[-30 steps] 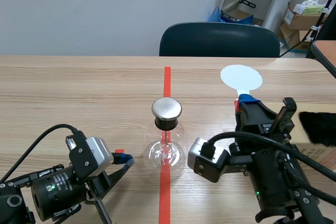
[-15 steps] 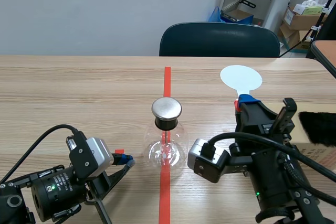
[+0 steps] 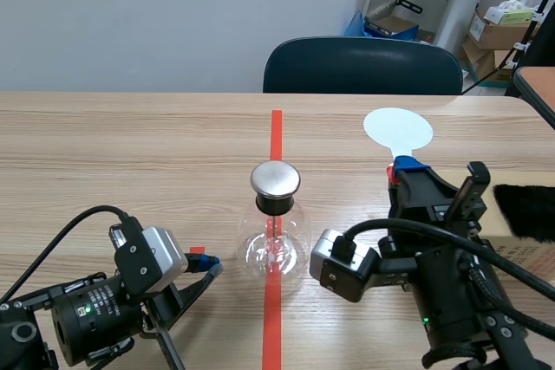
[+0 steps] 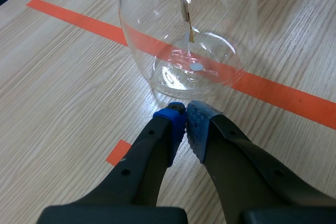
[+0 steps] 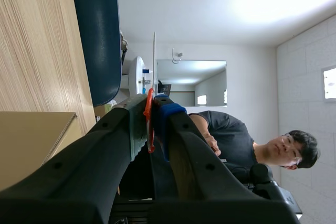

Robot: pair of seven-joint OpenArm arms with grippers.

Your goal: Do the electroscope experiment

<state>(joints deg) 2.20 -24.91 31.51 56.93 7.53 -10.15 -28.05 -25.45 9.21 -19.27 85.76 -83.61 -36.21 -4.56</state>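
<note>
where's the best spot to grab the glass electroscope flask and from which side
Probably the black collar under the metal cap, coming in level from the side of the left gripper: it is narrow and upright, while the glass bulb below is wide, round and smooth.

Pale wall (image 3: 130, 15), dark chair (image 3: 362, 67) behind the wooden table (image 3: 113, 153), cardboard boxes (image 3: 499, 32) in the corner

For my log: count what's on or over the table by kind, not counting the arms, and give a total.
Electroscope flask: 1
White round paddle, held in the right gripper: 1
Black fur piece: 1
Cardboard box under the fur: 1
Total: 4
</note>
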